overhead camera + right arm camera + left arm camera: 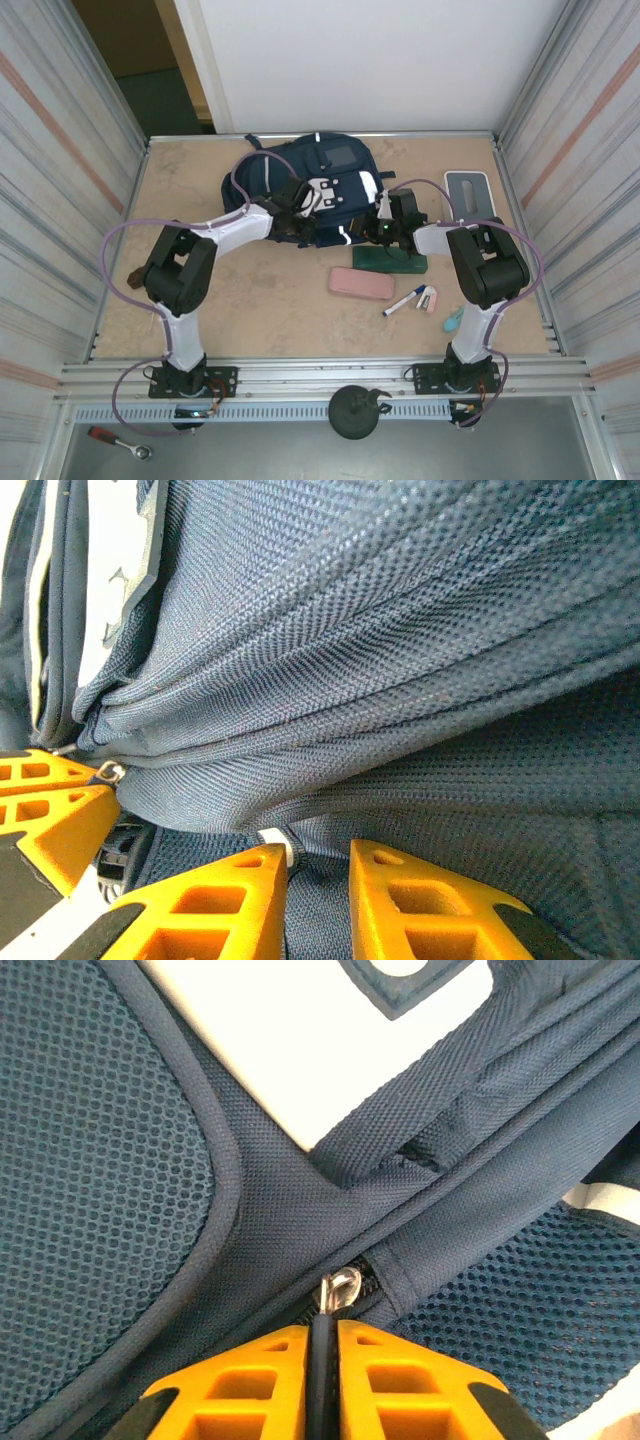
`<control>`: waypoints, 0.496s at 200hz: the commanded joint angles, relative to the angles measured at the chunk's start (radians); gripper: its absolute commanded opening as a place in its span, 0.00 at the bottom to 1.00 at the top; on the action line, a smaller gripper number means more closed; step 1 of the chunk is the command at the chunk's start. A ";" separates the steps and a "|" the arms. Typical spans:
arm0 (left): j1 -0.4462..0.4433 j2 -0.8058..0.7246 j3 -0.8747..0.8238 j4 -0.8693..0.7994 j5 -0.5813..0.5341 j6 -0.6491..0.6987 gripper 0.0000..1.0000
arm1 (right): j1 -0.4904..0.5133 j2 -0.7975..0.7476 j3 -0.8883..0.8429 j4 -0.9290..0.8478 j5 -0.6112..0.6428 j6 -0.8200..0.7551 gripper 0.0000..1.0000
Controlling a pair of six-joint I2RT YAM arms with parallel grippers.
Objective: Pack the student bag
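The student bag [318, 190] lies at the far middle of the table [250, 300]. We see the left gripper [322, 1335] pressed together on the dark zipper pull [322, 1375]. The right gripper [318, 862] pinches a fold of the bag's lower fabric.

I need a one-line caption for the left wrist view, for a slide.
Left hand shut on the zipper pull of the navy bag.

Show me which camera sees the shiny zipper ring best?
The left wrist view: the zipper ring sits big and sharp just above the left hand, on the student bag. The right wrist view catches it small at the left edge. From the top view it is too small to tell.
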 commanded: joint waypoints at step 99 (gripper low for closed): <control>0.081 -0.183 -0.116 0.011 -0.164 0.026 0.00 | -0.065 0.021 0.004 -0.165 0.107 0.009 0.24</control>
